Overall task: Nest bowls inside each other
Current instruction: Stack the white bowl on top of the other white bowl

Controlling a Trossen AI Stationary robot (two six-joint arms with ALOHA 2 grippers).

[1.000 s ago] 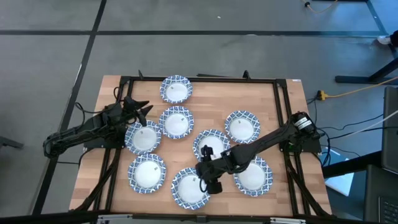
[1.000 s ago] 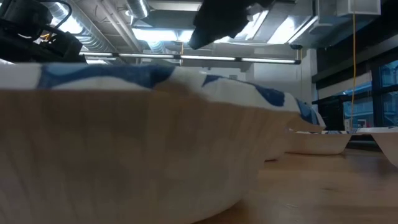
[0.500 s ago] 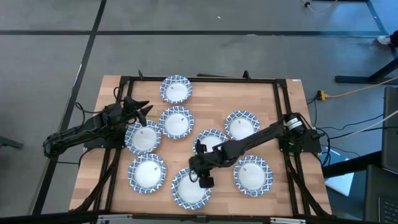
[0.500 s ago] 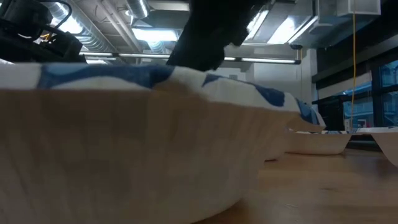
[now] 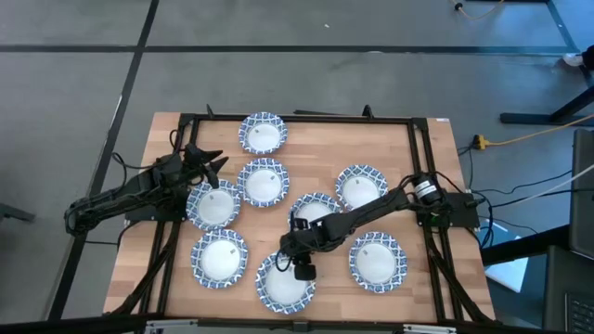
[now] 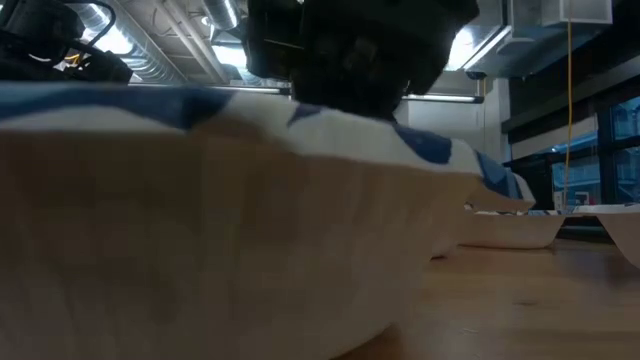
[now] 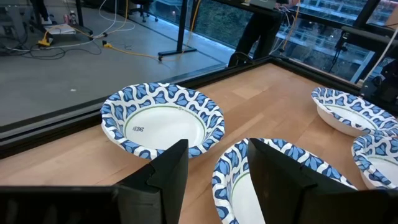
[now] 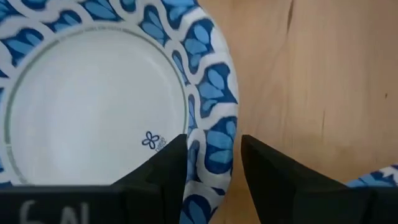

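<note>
Several blue-and-white patterned bowls sit separately, base down, on the wooden table. My right gripper [image 5: 302, 269] is open and low over the far-right rim of the near-centre bowl [image 5: 278, 288]. In the right wrist view that gripper [image 8: 214, 168] has the bowl's [image 8: 93, 106] rim between its fingers. In the low view the same gripper [image 6: 350, 50] shows just behind the big bowl [image 6: 200, 220]. My left gripper [image 5: 209, 165] waits open at the left, above the far edge of a bowl [image 5: 213, 206]. My right gripper comes from above, pointing down, at the near-centre bowl's far-right rim [image 8: 214, 118]. One finger [image 8: 161, 171] stands over the inside and the other [image 8: 273, 174] outside, still apart. The bowl sits on the table. Whether the pads press the rim I cannot tell.
Other bowls lie close by: one [image 5: 316, 211] just beyond the right gripper, one [image 5: 378, 260] to its right, one [image 5: 219, 257] to its left. A black frame rail [image 5: 297, 119] runs round the table. Bare wood lies along the far-right corner.
My right gripper has moved toward the table's left and come down onto the near-centre bowl's rim. In the low view that bowl has shifted a little as the gripper arrived.
</note>
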